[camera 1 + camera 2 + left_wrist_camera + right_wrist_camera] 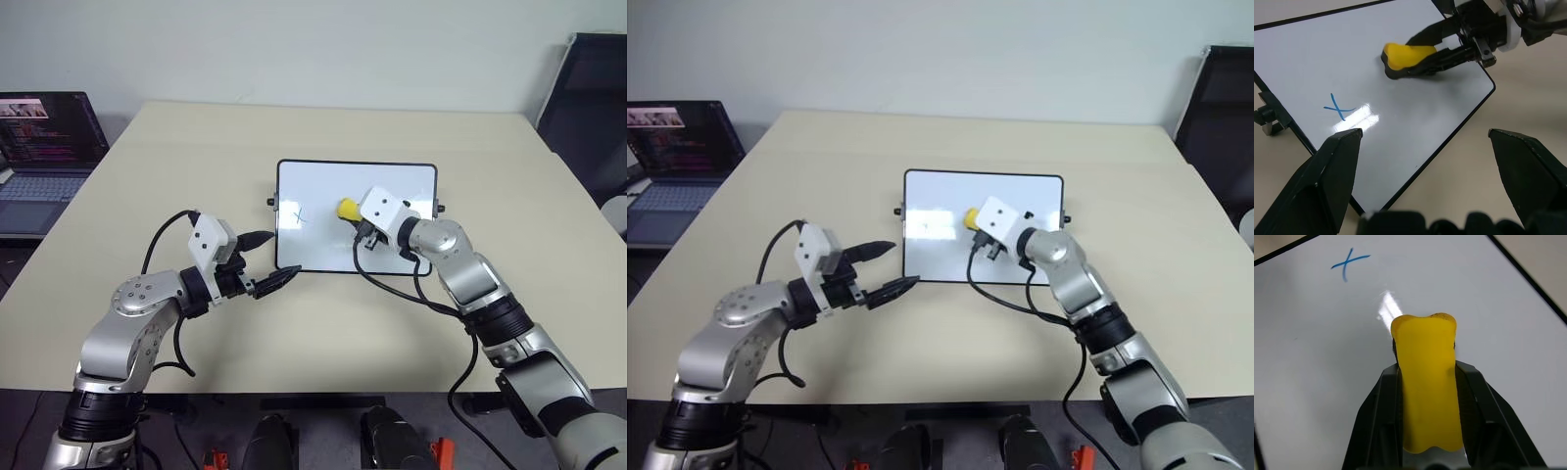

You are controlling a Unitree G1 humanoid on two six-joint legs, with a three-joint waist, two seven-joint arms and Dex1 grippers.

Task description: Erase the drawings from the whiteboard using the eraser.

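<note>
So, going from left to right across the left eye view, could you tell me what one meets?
Laptop → left end effector → blue x → eraser → chair.

The whiteboard (323, 240) lies flat on the table (323, 137), about at its middle. On the whiteboard, an x-like mark (299, 217) sits toward its left side. The eraser (348, 209) rests on the whiteboard, right of that mark, clamped between the fingers of the right gripper (361, 221), which reaches in from the whiteboard's right. The left gripper (266, 262) hangs above the table just beside the whiteboard's near left corner. A laptop (44, 147) stands well left of the whiteboard, beyond the table's left edge.
</note>
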